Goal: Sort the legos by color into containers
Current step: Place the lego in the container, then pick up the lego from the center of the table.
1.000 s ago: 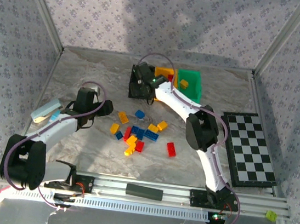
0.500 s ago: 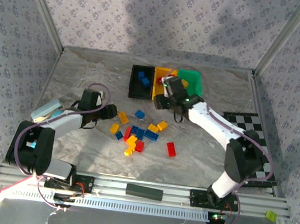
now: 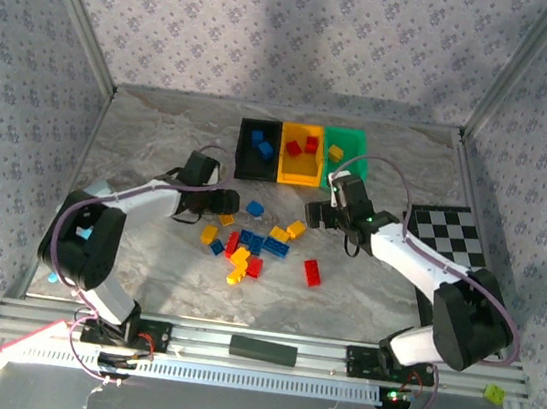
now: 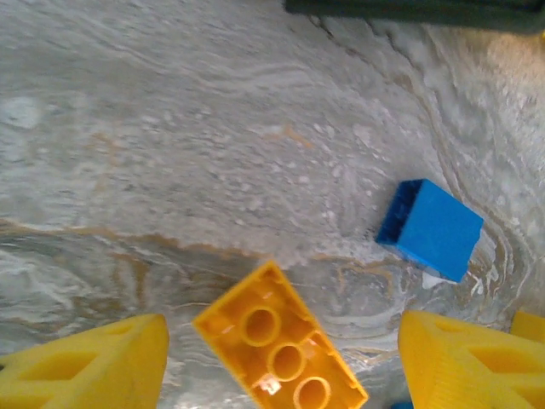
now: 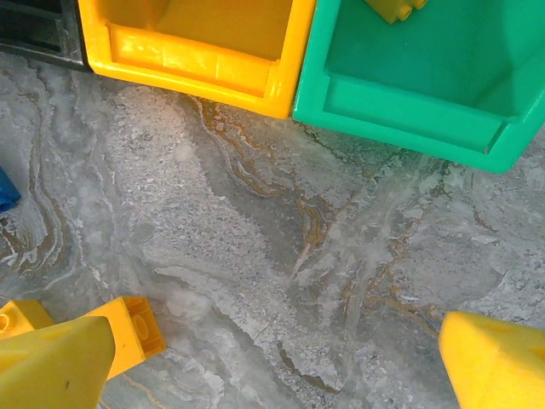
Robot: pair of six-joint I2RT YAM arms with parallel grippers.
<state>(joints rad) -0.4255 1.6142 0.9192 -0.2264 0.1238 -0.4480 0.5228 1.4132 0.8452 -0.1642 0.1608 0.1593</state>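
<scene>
Yellow brick [image 4: 277,348]: on marble table [image 4: 170,128], between left gripper [image 4: 281,368] fingers, wide apart.
Right gripper [image 5: 272,366]: fingers wide, empty, near green bin [image 5: 426,102].
Dark strip [image 4: 417,10]: perhaps black bin.

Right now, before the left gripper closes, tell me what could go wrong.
1. The yellow brick lies diagonally inside the open left gripper, so closing may twist it or pop it loose toward the blue brick nearby.
2. The green bin holds a yellow piece while the yellow-orange bin holds red bricks, so this brick could easily end up in the bin matching its colour by mistake.
</scene>
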